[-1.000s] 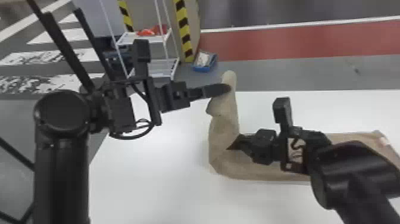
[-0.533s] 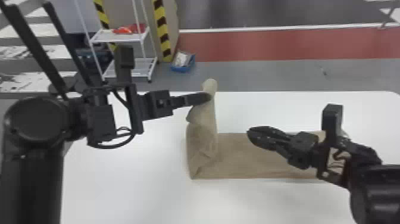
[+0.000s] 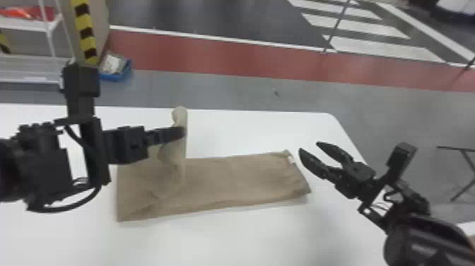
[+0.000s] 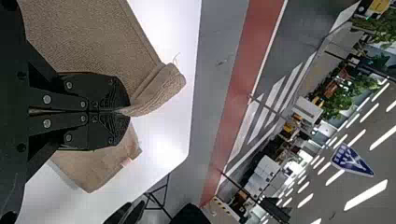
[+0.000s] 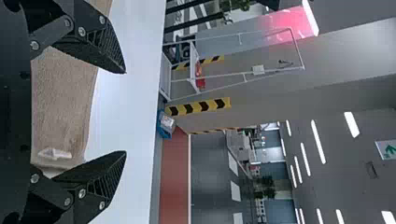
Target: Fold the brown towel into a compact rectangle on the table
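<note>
Crosswise on the white table (image 3: 247,240), the brown towel (image 3: 233,184) runs nine to three o'clock; the left gripper (image 3: 182,132) pinches its raised flap (image 3: 180,152). The right gripper (image 3: 308,146), spread wide, is nearer the three-o'clock end (image 3: 297,177), lying about its two o'clock. At eleven, beyond, a blue bin (image 3: 125,72) holds pale packaging (image 3: 112,63).

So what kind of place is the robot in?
Probably a big indoor robot lab or test hall. There are rows of ceiling lights, white crossing stripes painted on the floor, and yellow-and-black warning tape.
</note>
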Tool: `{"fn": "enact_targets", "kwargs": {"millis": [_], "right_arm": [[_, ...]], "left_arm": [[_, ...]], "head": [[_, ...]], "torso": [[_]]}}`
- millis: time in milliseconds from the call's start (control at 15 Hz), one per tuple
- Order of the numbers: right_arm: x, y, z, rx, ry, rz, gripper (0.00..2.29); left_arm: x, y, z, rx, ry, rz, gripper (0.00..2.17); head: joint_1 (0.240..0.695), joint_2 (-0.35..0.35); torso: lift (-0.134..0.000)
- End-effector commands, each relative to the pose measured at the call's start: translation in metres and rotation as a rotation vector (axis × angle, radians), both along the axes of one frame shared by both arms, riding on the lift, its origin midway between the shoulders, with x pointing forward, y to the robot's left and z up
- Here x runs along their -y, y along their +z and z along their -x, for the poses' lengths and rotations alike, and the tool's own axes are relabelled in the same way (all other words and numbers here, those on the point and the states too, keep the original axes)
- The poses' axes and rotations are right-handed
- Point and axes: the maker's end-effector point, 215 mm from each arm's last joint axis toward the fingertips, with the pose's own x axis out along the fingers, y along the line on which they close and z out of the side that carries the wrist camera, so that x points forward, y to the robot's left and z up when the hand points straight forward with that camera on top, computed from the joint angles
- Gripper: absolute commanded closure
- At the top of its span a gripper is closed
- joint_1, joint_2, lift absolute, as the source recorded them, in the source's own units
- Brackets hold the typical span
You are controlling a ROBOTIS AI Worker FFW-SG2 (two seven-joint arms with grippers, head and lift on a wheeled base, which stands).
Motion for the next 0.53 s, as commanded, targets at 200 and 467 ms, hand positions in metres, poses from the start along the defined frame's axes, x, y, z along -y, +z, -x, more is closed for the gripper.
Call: {"fn": "enact_targets", "kwargs": {"millis": [200, 467], "right_arm": [[0.028, -0.006, 0.017, 0.033, -0.041, 0.004, 0.08], [0.036, -0.011, 0.02, 0.057, -0.046, 0.001, 0.08]], "left_arm": [[0.062, -0.007, 0.012, -0.011, -0.07, 0.012, 1.74], [0.088, -0.023, 0.019, -0.024, -0.093, -0.042, 1.74]], "head": [[0.695, -0.35], [0.695, -0.35]], "torso": [[-0.124], [-0.124]]}}
